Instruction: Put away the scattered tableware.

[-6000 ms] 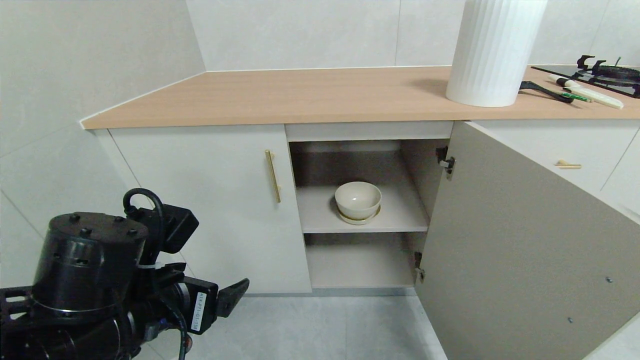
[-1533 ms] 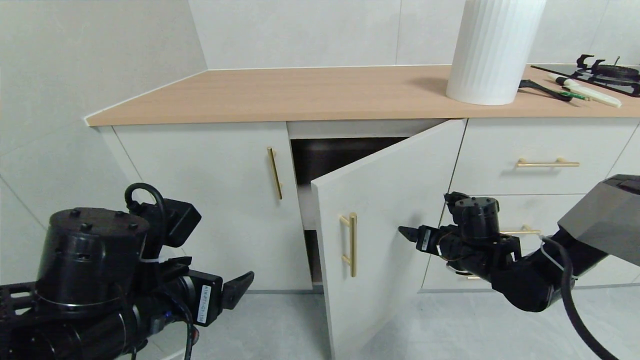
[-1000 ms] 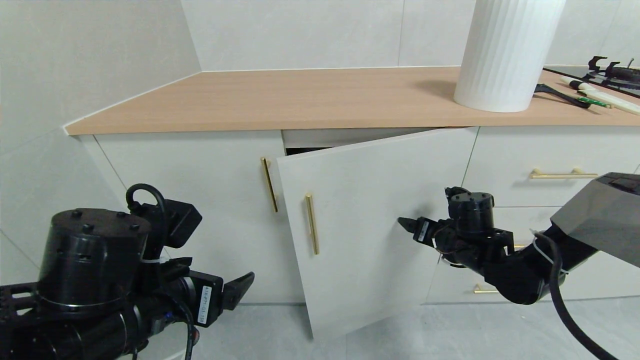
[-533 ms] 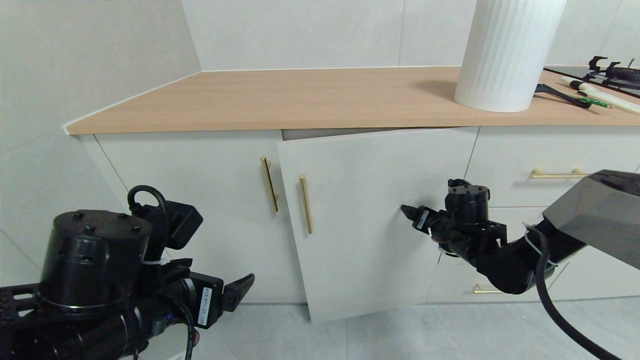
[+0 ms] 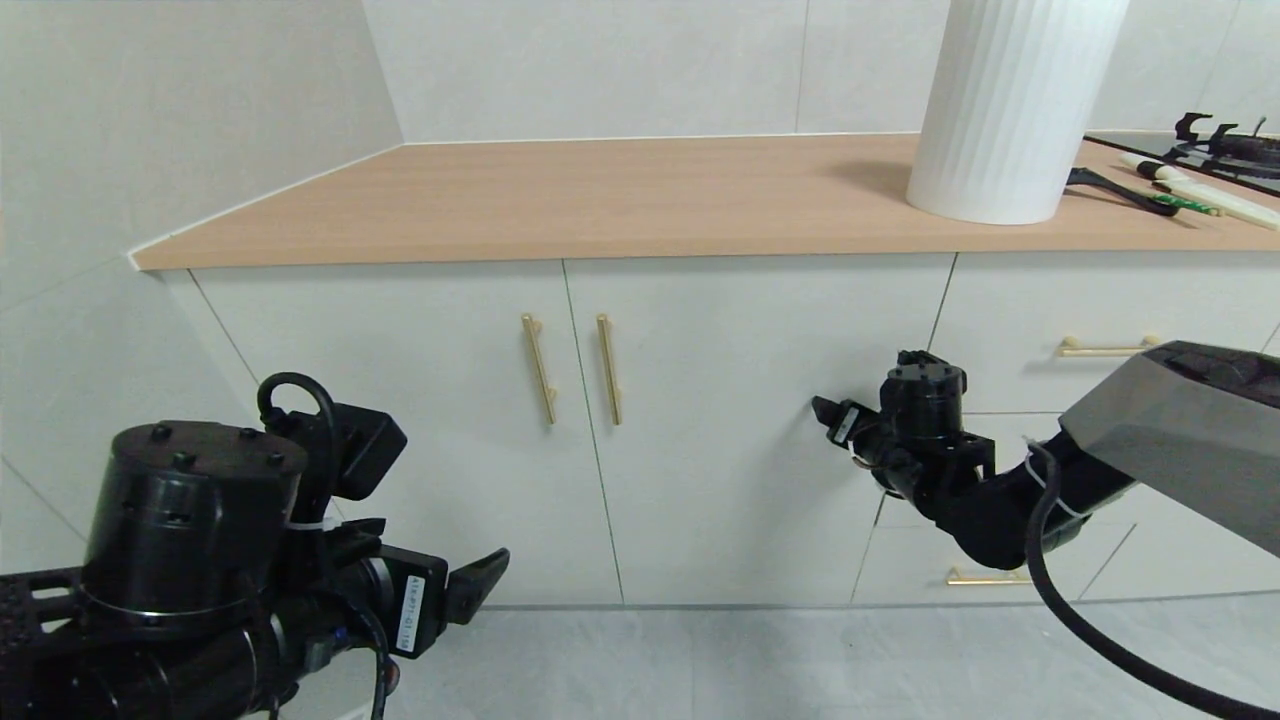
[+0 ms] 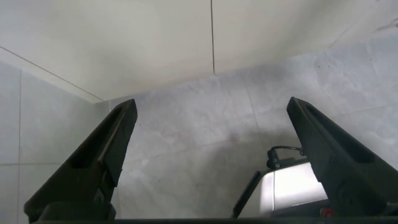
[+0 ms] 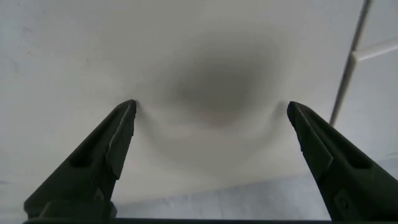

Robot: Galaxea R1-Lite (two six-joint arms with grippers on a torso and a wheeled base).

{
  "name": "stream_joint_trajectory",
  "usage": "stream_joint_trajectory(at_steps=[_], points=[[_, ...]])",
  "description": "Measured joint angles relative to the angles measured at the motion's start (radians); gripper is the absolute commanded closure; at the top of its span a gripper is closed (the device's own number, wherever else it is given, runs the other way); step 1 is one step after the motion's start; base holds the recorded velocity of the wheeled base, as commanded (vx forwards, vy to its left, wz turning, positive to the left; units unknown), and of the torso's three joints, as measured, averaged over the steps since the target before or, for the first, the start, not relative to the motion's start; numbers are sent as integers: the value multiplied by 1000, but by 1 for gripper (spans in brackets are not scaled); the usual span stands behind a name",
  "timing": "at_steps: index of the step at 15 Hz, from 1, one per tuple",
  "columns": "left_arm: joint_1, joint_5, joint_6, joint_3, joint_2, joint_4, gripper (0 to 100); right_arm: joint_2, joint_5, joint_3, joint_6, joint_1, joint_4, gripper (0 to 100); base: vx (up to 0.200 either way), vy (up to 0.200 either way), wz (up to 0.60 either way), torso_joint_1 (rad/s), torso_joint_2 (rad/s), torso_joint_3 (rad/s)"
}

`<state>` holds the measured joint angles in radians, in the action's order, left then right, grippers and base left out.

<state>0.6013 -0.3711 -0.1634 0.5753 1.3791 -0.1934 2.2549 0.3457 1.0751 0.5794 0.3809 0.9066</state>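
"Head view first: where is the right pincer (image 5: pixel 825 412) sitting?"

"It is resting its tips against the face of the pale grey flat cabinet door (image 5: pixel 740 420), well to the right of that door's slim vertical brass handle (image 5: pixel 608 368). The door is lying flush with the cabinet front, fully shut."

"Are its fingers spreading or closing?"

"Neither, they are staying open. Right wrist view is showing the right pincer (image 7: pixel 211 115) with both black fingers wide apart and empty, both tips meeting the door (image 7: pixel 211 56)."

"And the left pincer (image 5: pixel 480 580)?"

"It is hanging low, down and to the left of the door, over the grey tiled floor (image 5: pixel 750 660). Left wrist view is showing the left pincer (image 6: pixel 211 112) gaping wide as well, gripping nothing and facing the floor (image 6: pixel 205 143)."

"What is sitting above the door?"

"A light wooden surface (image 5: pixel 600 195) is running along just above the door. A tall white ribbed cylinder (image 5: pixel 1010 110) is standing upright on it, above the door's right edge. Farther right of the door, a black long-handled utensil (image 5: pixel 1105 186) and a white-handled utensil (image 5: pixel 1210 198) are lying flat on the surface."
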Motion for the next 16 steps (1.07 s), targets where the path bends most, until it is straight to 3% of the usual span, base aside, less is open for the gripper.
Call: stream_joint_trajectory(at_steps=[5, 9, 10, 16], points=[[0, 0, 0, -1, 1, 1, 0, -15, -27, -32, 1, -1, 1, 0, 0, 0, 0, 0, 0, 0], [0, 0, 0, -1, 1, 1, 0, -179, -379, -261, -27, 16, -22, 0, 0, 0, 0, 0, 0, 0], [0, 0, 0, 0, 0, 0, 0, -223, -424, -304, -51, 16, -29, 0, 0, 0, 0, 0, 0, 0], [-4, 3, 1, 5, -96, -65, 0, -484, -289, -440, -200, 12, -34, 0, 0, 0, 0, 0, 0, 0]])
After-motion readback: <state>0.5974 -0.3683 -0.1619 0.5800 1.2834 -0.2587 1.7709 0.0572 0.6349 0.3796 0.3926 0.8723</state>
